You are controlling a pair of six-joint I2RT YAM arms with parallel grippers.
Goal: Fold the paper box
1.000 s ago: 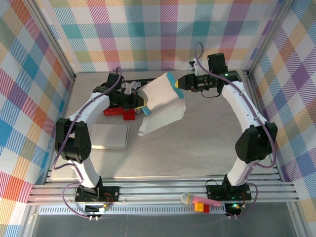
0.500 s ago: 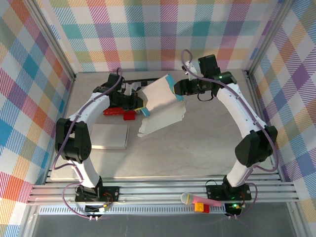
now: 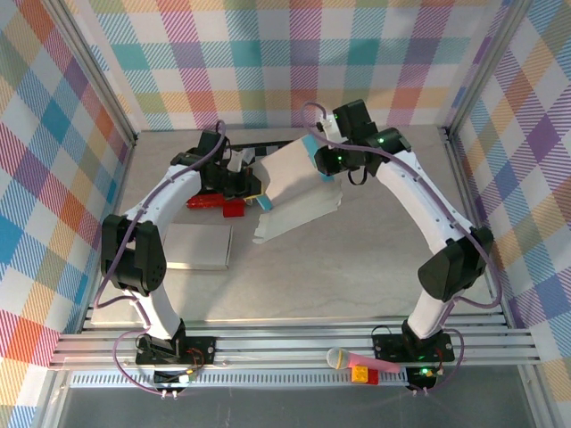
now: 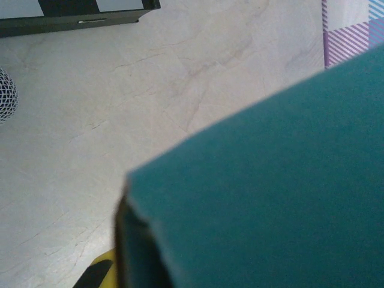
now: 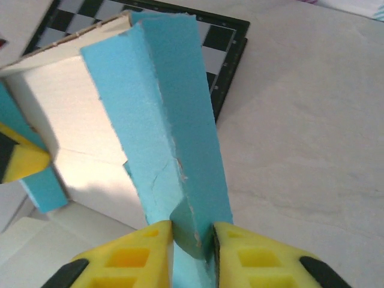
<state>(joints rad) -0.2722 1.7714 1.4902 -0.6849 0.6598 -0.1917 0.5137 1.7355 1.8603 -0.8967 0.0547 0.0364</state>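
Microphone [image 3: 337,358]: seen well in front of the checkered board [image 3: 268,144], laid on the metal rail by the right arm's base; a yellow-and-red block [image 3: 363,374] is set just beside it.

White slab [image 3: 198,246]: laid flat on the table [image 3: 357,259], in front of the board and off to its left.

Red blocks [image 3: 234,207]: placed between the slab and the board, at the left of the box.

Paper box [image 3: 294,192]: found just in front of the board, raised and tilted between the two grippers. Its white inside is turned upward and its teal outside is shown along the flaps. Its lower panel is spread toward the table.

Left gripper [image 3: 252,187]: held just in front of the board's left part, jaws closed tight on the teal flap at the box's left edge. From its wrist, teal card is seen pressed close, with one yellow fingertip [image 4: 99,273] at the bottom edge.

Right gripper [image 5: 192,231]: held in front of the board's right end, jaws drawn narrow. An upright teal flap of the box is between its yellow fingers [image 5: 144,246], not yet pinched.

Checkered board: laid flat at the table's far edge, black-framed, partly covered by the box.
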